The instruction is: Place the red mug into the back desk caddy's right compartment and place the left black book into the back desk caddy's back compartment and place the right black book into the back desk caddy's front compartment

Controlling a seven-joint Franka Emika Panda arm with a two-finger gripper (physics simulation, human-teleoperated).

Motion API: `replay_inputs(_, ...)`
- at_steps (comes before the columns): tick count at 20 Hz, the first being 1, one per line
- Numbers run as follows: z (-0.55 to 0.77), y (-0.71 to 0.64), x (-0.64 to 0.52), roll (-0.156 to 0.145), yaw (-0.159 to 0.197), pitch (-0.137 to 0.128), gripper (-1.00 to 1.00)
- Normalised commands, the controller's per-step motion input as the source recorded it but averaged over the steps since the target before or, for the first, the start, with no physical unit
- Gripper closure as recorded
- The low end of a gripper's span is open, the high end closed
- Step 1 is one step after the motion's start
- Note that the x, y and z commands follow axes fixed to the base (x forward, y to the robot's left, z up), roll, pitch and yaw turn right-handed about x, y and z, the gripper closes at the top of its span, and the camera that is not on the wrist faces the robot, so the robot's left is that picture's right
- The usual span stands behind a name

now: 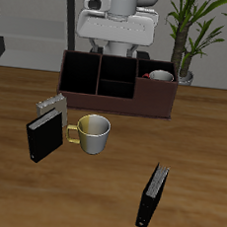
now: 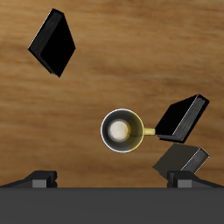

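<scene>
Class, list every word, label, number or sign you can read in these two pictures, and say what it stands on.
None can be read.
The two black books show plain covers.
The grey book has a pattern, too blurred to tell if it holds letters.
The pale mug and the desk caddy bear no text.

red mug (image 1: 160, 77): only rim and top show above back desk caddy (image 1: 117, 78) wall
grey book (image 1: 51, 106): partly behind black book (image 1: 44, 136)
fingers (image 2: 39, 178): tips only, rest cut by frame edge
arm: visible in exterior view
</scene>
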Motion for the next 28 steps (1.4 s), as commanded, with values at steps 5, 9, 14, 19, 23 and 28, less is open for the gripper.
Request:
replay_inputs(5, 0.01, 0.38, 0.42, -0.008, -0.015, 0.011, -1.00)
replay_inputs(9, 0.05, 0.45, 0.28, 0.027, 0.026, -0.015, -1.00)
replay_inputs(14, 0.11, 0.27, 0.25, 0.000, 0.014, -0.028, -1.00)
replay_inputs(19, 0.09, 0.40, 0.52, 0.004, -0.017, 0.023, -1.00)
replay_inputs(23, 0.05, 0.20, 0.35, 0.015, -0.022, -0.007, -1.00)
replay_inputs(28, -0.11, 0.19, 0.37, 0.015, 0.030, -0.002, -1.00)
